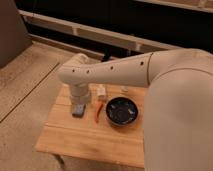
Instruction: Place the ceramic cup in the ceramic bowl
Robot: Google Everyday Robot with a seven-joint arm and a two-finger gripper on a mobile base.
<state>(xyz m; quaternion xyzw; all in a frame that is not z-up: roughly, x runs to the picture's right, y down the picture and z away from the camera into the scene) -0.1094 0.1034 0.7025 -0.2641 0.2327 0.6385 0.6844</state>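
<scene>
The arm (117, 72) wears a smooth, cream-white shell made of thick rounded tubes. A row of small dark round marks, holes or screws, runs along its long segment. A bulbous joint (74, 74) caps that segment, and a shorter cylindrical wrist (80, 92) of the same colour follows. The gripper (79, 103) sits at the wrist's lower end, over the bench's (75, 142) left part, mostly hidden.
</scene>
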